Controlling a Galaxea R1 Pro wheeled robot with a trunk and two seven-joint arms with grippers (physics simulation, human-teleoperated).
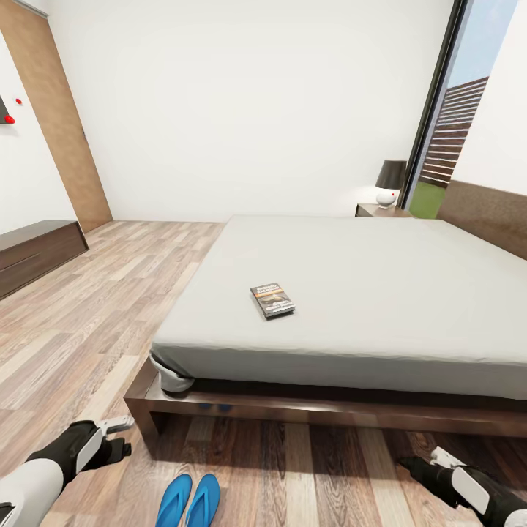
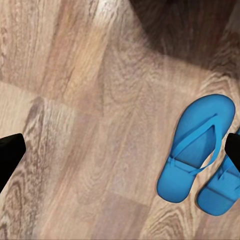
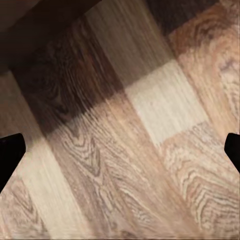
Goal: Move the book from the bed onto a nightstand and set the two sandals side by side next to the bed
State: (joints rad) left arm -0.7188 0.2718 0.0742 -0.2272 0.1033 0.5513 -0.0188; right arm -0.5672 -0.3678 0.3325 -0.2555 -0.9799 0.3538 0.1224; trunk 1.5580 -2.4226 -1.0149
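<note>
The book [image 1: 272, 300] lies flat on the off-white mattress of the bed [image 1: 351, 293], toward its near left corner. Two blue sandals [image 1: 189, 501] sit side by side on the wooden floor in front of the bed's near side, toes toward the frame; the left wrist view shows them too [image 2: 197, 150]. My left gripper [image 1: 119, 436] hangs open just left of the sandals, holding nothing; its fingertips [image 2: 10, 155] stand wide apart. My right gripper [image 1: 417, 462] is open over bare floor at the lower right, empty [image 3: 120, 150]. The nightstand [image 1: 380, 211] stands at the bed's far side.
A dark-shaded lamp [image 1: 390, 183] sits on the nightstand. A long low wooden cabinet [image 1: 36, 252] runs along the left wall beside a wooden door [image 1: 62, 124]. A tall window [image 1: 446, 124] is at the back right. Wooden floor stretches left of the bed.
</note>
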